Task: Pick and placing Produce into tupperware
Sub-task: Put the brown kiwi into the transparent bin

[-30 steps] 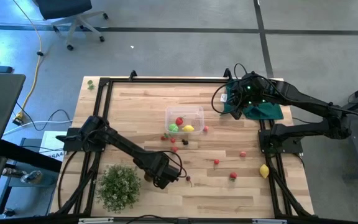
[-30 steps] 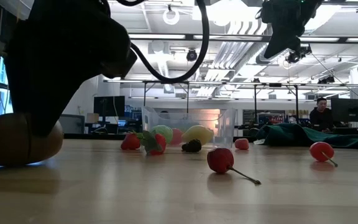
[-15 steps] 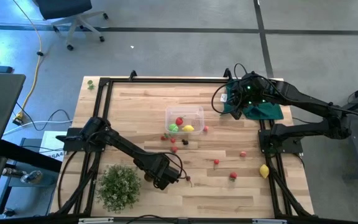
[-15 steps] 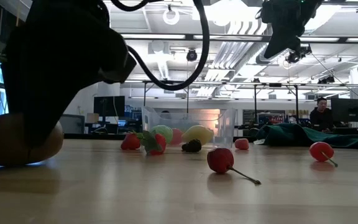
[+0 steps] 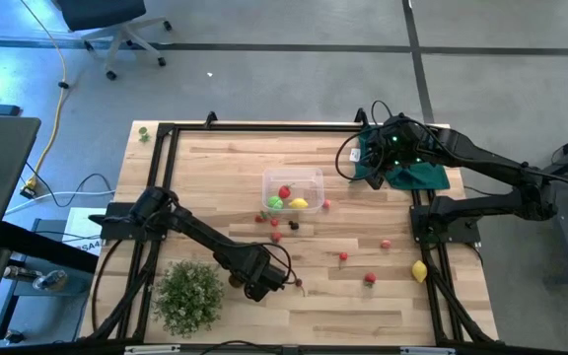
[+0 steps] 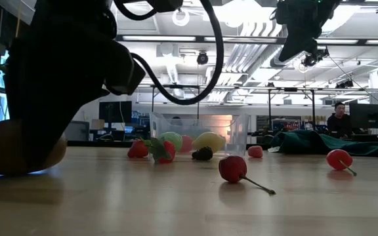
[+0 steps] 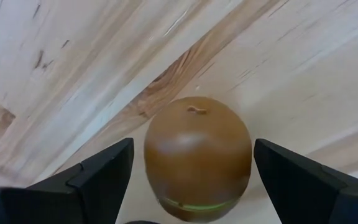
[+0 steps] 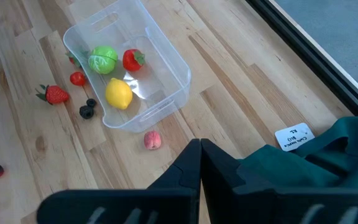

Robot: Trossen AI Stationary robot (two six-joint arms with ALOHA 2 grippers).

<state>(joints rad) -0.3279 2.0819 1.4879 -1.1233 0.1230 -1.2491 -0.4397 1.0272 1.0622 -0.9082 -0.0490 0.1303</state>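
Down at the table's seven o'clock, the left gripper straddles the brown kiwi, fingers wide, nothing gripped; best to close squarely, then carry to the tupperware at twelve. Right gripper waits shut at two

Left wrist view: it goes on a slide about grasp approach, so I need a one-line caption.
Left gripper with open fingers straddling a brown kiwi on the wooden table, not yet closed.
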